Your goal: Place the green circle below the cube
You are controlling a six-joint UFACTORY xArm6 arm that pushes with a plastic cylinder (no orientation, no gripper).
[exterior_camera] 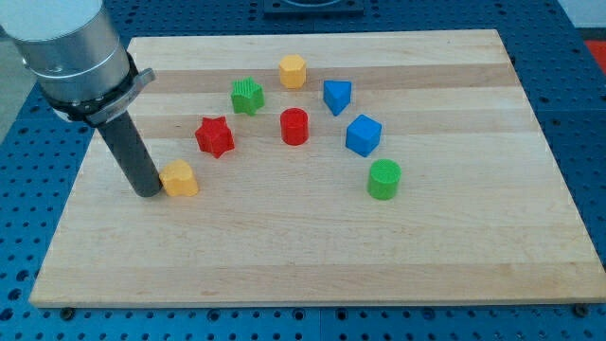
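Note:
The green circle is a short green cylinder standing right of the board's middle. The blue cube sits just above it and a little to the left, with a small gap between them. My tip rests on the board at the view's left, touching the left side of a yellow block. It is far to the left of the green circle and the cube.
A red star, a red cylinder, a green star-like block, a yellow hexagonal block and a blue triangular block lie on the wooden board. A blue perforated table surrounds the board.

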